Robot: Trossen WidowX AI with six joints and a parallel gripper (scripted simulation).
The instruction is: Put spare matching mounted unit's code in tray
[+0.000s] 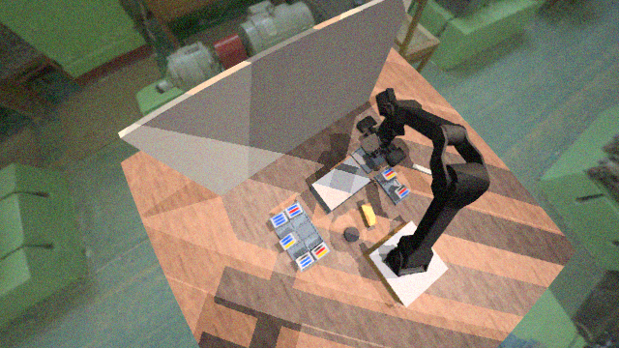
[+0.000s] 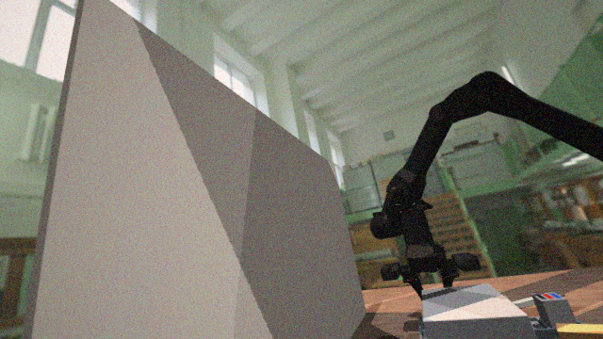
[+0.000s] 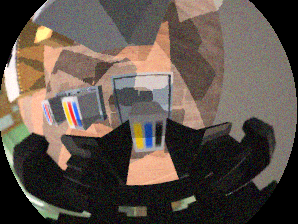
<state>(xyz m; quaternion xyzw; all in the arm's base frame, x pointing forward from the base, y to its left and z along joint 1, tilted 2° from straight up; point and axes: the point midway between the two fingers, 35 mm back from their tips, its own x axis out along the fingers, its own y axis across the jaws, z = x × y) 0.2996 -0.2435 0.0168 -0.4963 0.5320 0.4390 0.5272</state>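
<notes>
Grey and boxy, the spare (image 3: 141, 115) with blue, yellow and black stripes sits clamped in the black gripper (image 3: 148, 137), just over the edge of the flat grey tray (image 1: 340, 186), above the wood-grain table (image 1: 203, 213).

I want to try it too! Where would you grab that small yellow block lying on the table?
Grip the yellow block across its two long sides, near the middle, coming straight down from above. It lies flat and narrow with bare wood on both sides. The gripper is shut on a grey spare.

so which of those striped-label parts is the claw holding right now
The grey part with the yellow, blue and black striped label, pinched in the claw. The others lie on the table: one beside it, the rest grouped further off.
</notes>
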